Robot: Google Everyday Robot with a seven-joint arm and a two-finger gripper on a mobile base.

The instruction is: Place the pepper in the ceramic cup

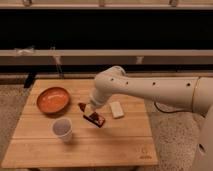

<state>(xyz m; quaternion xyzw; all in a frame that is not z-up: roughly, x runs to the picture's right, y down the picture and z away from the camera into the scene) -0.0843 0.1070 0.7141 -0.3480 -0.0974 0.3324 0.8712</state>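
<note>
— Where's your hand?
— My hand (89,109) hangs low over the middle of the counter (115,145). My arm (150,89) stretches in from the right side of the view. Apart or clamped: cannot tell.
— The pepper?
— The pepper (81,106) sits right at the hand's left edge, touching it. Gripped or not, cannot tell. It is not in the cup.
— And the cup?
— The cup (62,129) is white and upright, down-left of the hand, nearer the front edge and apart from it. The orange bowl (52,99) is farther left, behind the cup. A dark bar (95,119) lies flat just below the hand. A small pale block (116,109) lies just right of it.
</note>
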